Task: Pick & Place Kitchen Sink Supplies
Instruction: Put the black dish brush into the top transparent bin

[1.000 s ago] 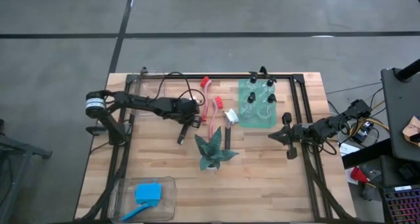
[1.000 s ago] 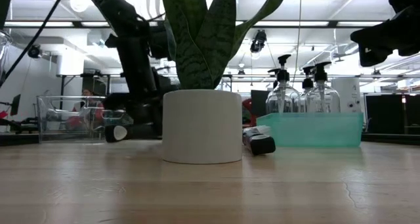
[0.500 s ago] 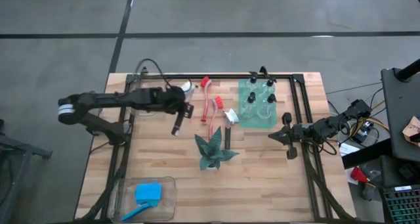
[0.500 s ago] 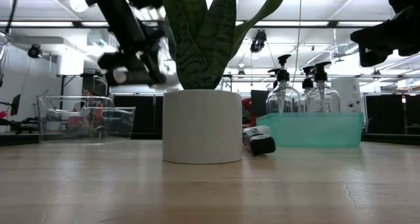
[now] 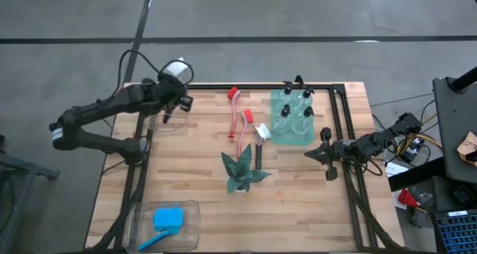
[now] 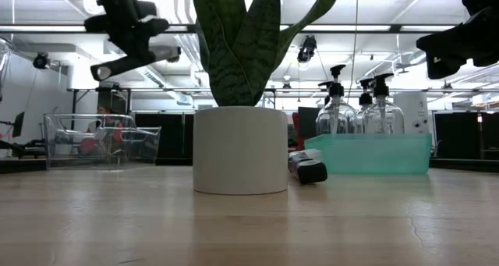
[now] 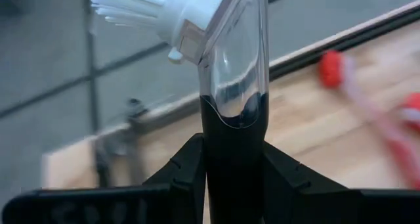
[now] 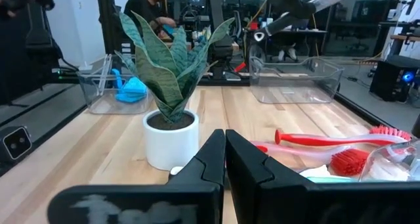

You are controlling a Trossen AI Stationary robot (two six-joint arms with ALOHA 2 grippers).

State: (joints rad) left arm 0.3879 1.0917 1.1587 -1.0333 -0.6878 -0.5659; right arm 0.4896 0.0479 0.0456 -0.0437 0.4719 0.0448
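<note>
High view: carrying a brush to the bin.
Left end effector (image 5: pixel 173 103) grips the white-headed brush (image 5: pixel 177 68) over the clear bin (image 5: pixel 160 127); next, lower and release. Right end effector (image 5: pixel 325 156) closed, empty.

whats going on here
The left gripper holds a white-headed dish brush by its dark handle, lifted over the clear plastic bin at the table's far left corner. The right gripper waits shut beside the teal tray of black-capped bottles. Two red-headed brushes lie on the wooden table.
</note>
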